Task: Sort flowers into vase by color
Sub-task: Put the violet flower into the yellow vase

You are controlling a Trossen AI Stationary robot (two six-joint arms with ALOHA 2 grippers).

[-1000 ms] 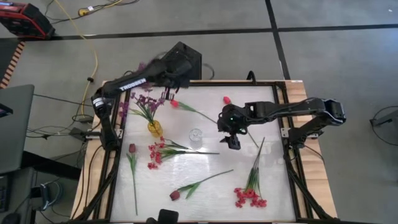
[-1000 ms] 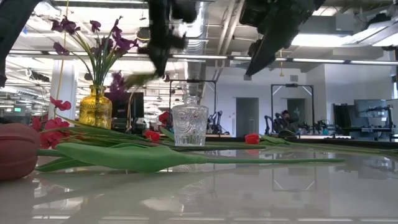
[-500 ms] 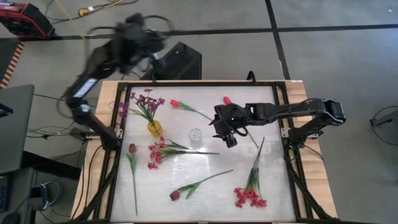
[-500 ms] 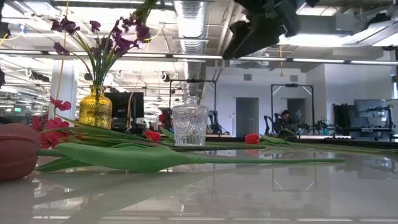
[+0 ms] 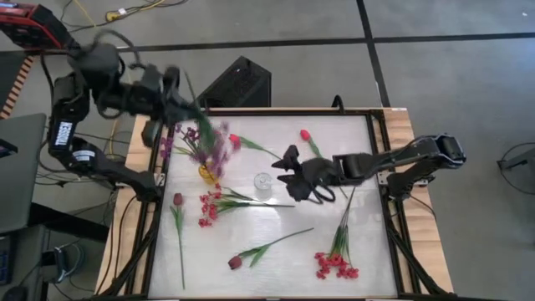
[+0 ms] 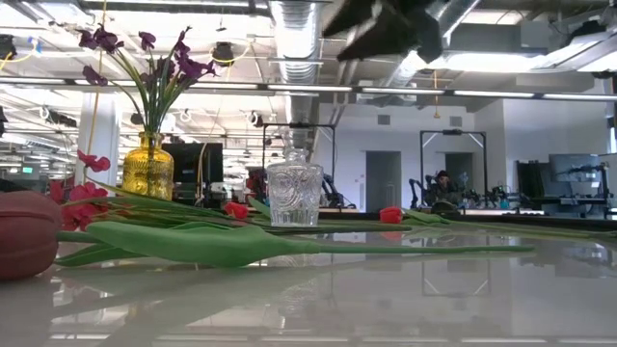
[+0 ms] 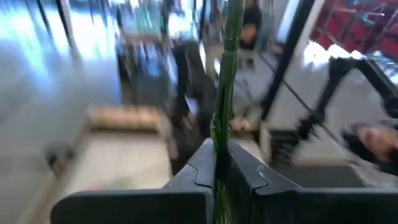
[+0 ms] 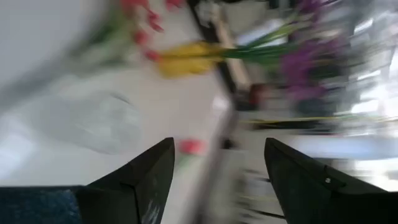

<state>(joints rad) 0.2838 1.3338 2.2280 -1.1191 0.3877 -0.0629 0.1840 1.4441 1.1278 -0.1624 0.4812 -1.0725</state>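
Above the table's left rear corner, the left gripper (image 7: 219,163) is clamped on a thin green stem, its purple spray (image 5: 219,144) hanging blurred just over the yellow vase (image 5: 208,173), which already holds purple blossoms (image 6: 159,60).

Risks, as judged:
- Stem is long and whippy; a fast swing could miss the narrow neck or knock the vase over.
- Blossoms already in the vase crowd the opening; the new stem may snag on them.
- Grip sits far from the stem's tip, so the tip's aim is poor.

Right gripper (image 8: 214,177) hovers with fingers spread wide and nothing between them, over mid-table near the clear glass vase (image 5: 263,181). Both arms work close together; a collision is possible.

Around: red tulip (image 5: 235,140) beside the yellow vase, another (image 5: 305,135) at the rear, red-pink sprays (image 5: 211,209) and (image 5: 334,264), maroon tulips (image 5: 177,199) and (image 5: 236,262) lying loose on the table (image 5: 284,276).
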